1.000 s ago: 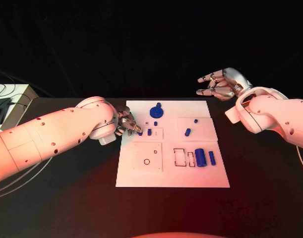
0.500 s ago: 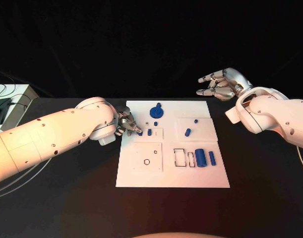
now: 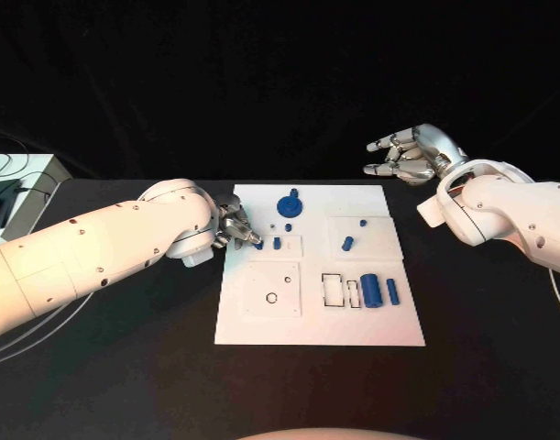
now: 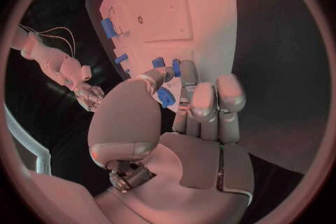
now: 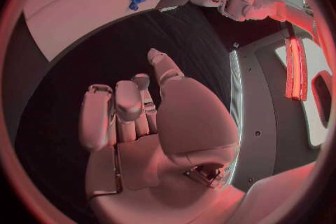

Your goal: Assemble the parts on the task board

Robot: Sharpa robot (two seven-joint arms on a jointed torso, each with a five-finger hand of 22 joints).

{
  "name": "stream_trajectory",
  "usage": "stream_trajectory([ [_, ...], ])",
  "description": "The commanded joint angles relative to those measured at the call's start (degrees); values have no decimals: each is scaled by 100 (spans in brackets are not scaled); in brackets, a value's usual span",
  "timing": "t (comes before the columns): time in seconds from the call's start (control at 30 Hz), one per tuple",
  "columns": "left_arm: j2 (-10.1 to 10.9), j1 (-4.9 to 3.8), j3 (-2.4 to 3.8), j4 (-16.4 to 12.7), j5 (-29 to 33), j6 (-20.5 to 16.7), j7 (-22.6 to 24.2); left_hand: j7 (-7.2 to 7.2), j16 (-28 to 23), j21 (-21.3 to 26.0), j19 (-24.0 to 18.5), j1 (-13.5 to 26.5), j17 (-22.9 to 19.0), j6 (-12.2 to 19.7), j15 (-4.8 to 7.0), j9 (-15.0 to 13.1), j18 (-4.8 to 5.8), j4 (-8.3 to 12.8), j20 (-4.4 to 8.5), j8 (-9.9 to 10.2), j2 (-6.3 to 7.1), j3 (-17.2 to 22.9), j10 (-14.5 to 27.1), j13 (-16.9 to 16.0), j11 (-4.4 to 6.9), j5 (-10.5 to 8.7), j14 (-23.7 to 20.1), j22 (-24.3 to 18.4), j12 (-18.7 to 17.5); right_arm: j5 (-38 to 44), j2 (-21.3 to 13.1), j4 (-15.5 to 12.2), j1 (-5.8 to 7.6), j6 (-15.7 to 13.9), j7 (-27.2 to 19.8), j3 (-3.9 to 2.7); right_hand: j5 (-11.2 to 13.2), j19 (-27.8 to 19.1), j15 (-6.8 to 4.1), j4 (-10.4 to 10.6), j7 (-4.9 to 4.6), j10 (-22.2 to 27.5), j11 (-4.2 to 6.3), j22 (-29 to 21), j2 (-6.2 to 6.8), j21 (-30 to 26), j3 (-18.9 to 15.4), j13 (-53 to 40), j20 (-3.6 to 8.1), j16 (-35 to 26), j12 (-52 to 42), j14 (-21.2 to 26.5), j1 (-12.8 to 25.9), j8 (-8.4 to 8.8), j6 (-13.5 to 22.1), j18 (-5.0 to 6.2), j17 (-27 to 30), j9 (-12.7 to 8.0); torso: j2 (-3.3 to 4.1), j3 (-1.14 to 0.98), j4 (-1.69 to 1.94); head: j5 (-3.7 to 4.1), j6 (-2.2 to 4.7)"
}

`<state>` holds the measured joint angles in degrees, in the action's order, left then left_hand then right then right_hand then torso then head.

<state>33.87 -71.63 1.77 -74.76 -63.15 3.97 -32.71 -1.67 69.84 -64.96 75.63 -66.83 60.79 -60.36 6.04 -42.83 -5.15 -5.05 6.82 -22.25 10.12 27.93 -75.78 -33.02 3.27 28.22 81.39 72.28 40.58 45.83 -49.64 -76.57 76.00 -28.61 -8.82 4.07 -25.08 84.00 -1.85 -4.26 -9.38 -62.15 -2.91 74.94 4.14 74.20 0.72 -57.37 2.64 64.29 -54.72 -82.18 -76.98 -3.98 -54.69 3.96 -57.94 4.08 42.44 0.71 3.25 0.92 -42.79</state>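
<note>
Head view, task board: the white task board (image 3: pixel 319 316) lies mid-table, bearing blue parts; a large round part (image 3: pixel 289 205) sits at its far edge, a cylinder (image 3: pixel 372 290) and a bar (image 3: pixel 392 291) near its right edge.
Head view, my left hand: my left hand (image 3: pixel 236 230) rests at the board's left edge, fingertips pinching a small blue part (image 3: pixel 256 243).
Head view, my right hand: my right hand (image 3: pixel 410 156) hangs beyond the board's far right corner, close to it, fingers loosely curled, holding nothing.
Left wrist view: thumb and fingers (image 4: pixel 187 87) close round the blue part (image 4: pixel 166 97); more blue pieces lie just beyond on the board (image 4: pixel 203 5).
Right wrist view: my fingers (image 5: pixel 98 115) are half bent over bare table (image 5: pixel 77 89), empty; the board (image 5: pixel 63 5) lies close by.
</note>
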Motion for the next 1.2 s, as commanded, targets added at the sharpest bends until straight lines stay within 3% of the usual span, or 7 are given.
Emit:
stream_trajectory([
  [0.03,3,32,-26,-4,-171,-12,-86,9,31,-27,20,-64,6,-66,20,-17,59,856,13,11,11,871,-6,3,46,18,0,18,-21,11,1,-2,-2,66,-61,-2,-19,444,-13,10,-28,-2,27,1097,-15,-22,-29,-7,7,-23,-18,-44,53,32,0,-3,9,-2,-1,-4,-5,-7,-2],
  [0.43,10,33,-27,-32,-141,-76,-122,21,55,-72,47,-45,33,-113,31,-17,73,880,29,25,41,889,-48,-4,59,101,7,50,-32,11,0,-1,-2,67,-58,-2,-19,444,-13,10,-28,-2,27,1097,-15,-22,-29,-7,7,-23,-18,-44,53,32,0,-3,9,-2,2,-9,-8,-11,-8],
  [0.63,11,33,-27,-42,-41,-31,-123,32,70,-106,66,-19,46,-160,35,-8,86,920,37,45,59,849,-81,-15,68,270,11,73,-44,11,-1,-1,-2,68,-57,-2,-19,444,-13,10,-28,-2,27,1097,-15,-22,-29,-7,7,-23,-18,-44,53,32,0,-3,9,-2,3,-9,-8,-7,-14],
  [0.7,11,33,-28,-46,9,4,-119,38,82,-113,67,-9,58,-189,35,4,91,941,37,64,59,776,-99,-20,73,431,14,78,-50,11,0,0,-2,69,-57,-2,-19,444,-13,10,-28,-2,27,1097,-15,-22,-29,-7,7,-23,-18,-44,53,32,0,-3,9,-2,1,-10,-8,-8,-18],
  [0.9,5,32,-29,-55,150,124,-110,49,101,-128,66,-9,77,-314,35,80,113,1012,35,241,-5,538,-139,-52,77,582,16,92,-120,11,-2,-1,-2,70,-57,-2,-19,444,-13,10,-28,-2,27,1097,-15,-22,-29,-7,7,-23,-18,-44,53,32,0,-3,9,-2,1,-10,-8,-7,-29],
  [1.2,-6,32,-33,-49,271,204,-99,113,159,-139,74,-49,140,-517,34,148,143,1023,31,494,-120,80,-226,-226,100,562,33,103,-168,13,-9,-9,-2,69,-54,-2,-19,444,-13,10,-28,-2,27,1097,-15,-22,-29,-7,7,-23,-18,-44,53,32,0,-3,9,-2,-1,-12,-7,-8,-30],
])
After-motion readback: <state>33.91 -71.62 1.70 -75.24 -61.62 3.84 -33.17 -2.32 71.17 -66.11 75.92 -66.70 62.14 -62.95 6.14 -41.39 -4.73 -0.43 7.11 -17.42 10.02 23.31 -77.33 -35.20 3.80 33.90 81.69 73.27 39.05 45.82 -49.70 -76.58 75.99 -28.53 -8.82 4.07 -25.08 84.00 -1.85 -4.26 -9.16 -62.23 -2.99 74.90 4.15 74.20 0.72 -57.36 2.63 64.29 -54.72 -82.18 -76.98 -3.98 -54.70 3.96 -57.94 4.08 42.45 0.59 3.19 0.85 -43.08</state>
